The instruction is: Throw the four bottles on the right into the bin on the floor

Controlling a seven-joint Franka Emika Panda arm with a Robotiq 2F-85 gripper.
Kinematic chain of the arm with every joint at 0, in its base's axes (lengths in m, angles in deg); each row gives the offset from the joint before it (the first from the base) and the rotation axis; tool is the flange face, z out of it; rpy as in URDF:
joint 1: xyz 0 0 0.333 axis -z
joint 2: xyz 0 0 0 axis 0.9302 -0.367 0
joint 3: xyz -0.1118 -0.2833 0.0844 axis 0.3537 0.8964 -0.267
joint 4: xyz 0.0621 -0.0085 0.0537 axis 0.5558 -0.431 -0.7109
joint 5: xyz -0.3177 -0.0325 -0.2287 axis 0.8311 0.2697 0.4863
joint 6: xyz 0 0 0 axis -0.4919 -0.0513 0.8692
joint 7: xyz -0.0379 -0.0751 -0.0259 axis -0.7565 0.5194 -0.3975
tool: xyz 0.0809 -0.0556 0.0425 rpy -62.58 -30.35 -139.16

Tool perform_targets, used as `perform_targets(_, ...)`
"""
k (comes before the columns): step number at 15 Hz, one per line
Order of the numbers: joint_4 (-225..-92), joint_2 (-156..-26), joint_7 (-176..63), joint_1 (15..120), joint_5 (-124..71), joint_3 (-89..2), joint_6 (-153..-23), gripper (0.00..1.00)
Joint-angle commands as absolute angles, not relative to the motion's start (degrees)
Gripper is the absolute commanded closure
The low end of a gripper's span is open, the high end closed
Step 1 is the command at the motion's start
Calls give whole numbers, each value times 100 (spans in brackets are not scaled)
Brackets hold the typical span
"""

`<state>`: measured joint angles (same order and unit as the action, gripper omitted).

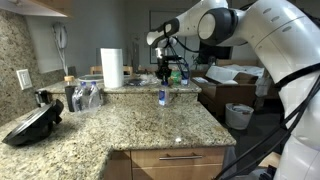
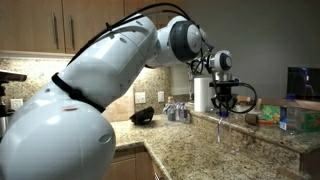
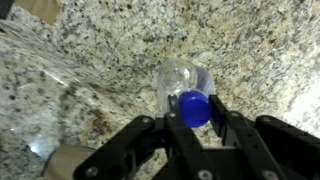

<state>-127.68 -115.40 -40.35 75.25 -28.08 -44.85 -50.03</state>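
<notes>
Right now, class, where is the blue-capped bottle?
The bottle stands on the counter, gripped by the end effector; in an exterior view it is right of the towel roll.

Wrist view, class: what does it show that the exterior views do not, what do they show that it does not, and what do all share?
Only the wrist view: the blue cap from above, with a finger on each side of it. Only an exterior view: the bin on the floor and the paper-towel roll. Shared: the gripper shut on the bottle, which stands on the granite counter.
</notes>
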Motion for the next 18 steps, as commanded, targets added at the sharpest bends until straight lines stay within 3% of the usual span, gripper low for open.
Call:
perform_targets(1, -13550, -10763, -4292, 7876, -2907, -4214, -5096, 87)
perform_targets(11, -13802, -10835, -4385, 9091, -3031, -3569, -3505, 86)
perform_targets(16, -13834, -10678, -5444, 9149, -3363, -3422, -3758, 85)
perform_targets(17, -13713, -10919, -5053, 9238, -3205, -3413, -3646, 67)
perform_targets(18, -13696, -10884, -5167, 9220, -3245, -3416, -3673, 67)
